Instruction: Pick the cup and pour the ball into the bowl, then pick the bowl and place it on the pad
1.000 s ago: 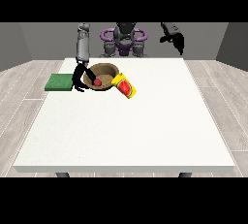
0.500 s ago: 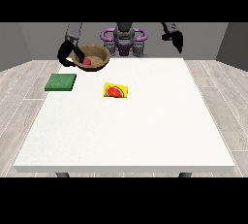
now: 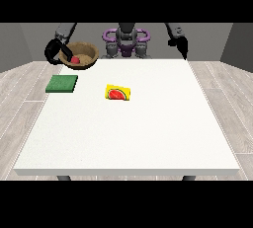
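One hand [image 3: 55,53], at the view's left, is curled round the bowl [image 3: 83,54], which is held up with the red ball [image 3: 75,60] inside, to be set on the green pad [image 3: 62,83] below.

At the upper left of the frame the hand at the view's left [image 3: 54,53] holds a brown bowl [image 3: 84,55] in the air, above the far left edge of the white desk [image 3: 128,133]. A red ball [image 3: 75,60] lies inside the bowl. Just below it in the frame a green pad [image 3: 62,83] lies flat on the desk. Near the middle, a yellow cup [image 3: 118,93] lies on its side, its red print facing the camera. At the upper right the hand at the view's right [image 3: 180,44] hangs above the desk's far corner, holding nothing.
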`<move>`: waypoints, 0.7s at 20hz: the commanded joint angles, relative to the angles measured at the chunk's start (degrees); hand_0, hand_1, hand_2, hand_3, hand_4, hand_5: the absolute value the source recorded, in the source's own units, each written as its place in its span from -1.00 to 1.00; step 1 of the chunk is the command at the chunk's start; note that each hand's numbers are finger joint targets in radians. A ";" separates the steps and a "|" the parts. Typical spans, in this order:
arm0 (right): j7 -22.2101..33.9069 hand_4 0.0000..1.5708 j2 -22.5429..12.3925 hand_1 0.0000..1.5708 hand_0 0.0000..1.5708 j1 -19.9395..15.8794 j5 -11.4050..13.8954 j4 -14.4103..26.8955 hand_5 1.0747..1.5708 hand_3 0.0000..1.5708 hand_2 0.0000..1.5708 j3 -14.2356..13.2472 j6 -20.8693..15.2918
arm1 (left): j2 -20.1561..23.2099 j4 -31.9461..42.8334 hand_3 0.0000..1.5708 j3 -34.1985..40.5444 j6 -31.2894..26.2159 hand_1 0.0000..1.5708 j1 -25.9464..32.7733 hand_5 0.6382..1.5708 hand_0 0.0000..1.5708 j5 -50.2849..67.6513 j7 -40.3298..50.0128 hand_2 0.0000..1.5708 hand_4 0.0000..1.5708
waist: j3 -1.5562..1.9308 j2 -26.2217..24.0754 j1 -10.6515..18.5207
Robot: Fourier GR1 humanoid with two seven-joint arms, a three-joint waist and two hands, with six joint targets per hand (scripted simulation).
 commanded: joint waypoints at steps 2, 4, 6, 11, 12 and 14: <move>-4.60 0.12 -6.91 1.00 1.00 3.11 -1.52 0.68 1.00 -0.72 1.00 -3.27 5.10 | 4.84 -1.91 -1.00 3.96 -5.06 -1.00 -0.23 0.85 -1.00 3.98 -0.27 -1.00 0.60 | 0.05 2.34 1.43; -7.95 0.16 -9.69 1.00 1.00 4.43 -2.34 2.02 1.00 -1.00 1.00 -5.51 5.14 | 9.43 -2.64 -1.00 8.66 -9.22 -1.00 -1.35 0.90 -1.00 8.68 -0.79 -1.00 0.67 | 0.08 4.57 3.52; -8.25 0.13 -9.15 1.00 1.00 5.75 -2.99 0.59 1.00 -1.00 1.00 -5.54 5.82 | 17.40 1.87 -1.00 15.19 -14.90 -1.00 -0.77 0.98 -1.00 12.82 -2.41 -1.00 0.68 | 0.01 4.53 2.14; -12.17 0.02 -9.39 1.00 1.00 4.23 -3.09 -0.21 0.99 -1.00 1.00 -6.96 3.36 | 26.57 8.52 -1.00 23.09 -21.38 -1.00 -5.04 1.00 -1.00 18.37 -4.31 -1.00 0.63 | -0.02 11.23 2.44; -12.75 0.01 -9.21 1.00 1.00 2.36 -4.61 0.51 0.98 -1.00 1.00 -8.47 3.58 | 26.21 8.66 -1.00 23.14 -22.29 -1.00 -5.36 1.00 -1.00 18.78 -6.26 -1.00 0.61 | 0.00 13.17 3.74; -11.67 0.01 -9.12 1.00 1.00 3.17 -4.50 0.15 0.98 -1.00 1.00 -8.19 3.78 | 28.90 12.67 -1.00 24.66 -24.42 -1.00 -4.97 0.99 -1.00 19.25 -6.51 -1.00 0.56 | 0.00 12.30 2.19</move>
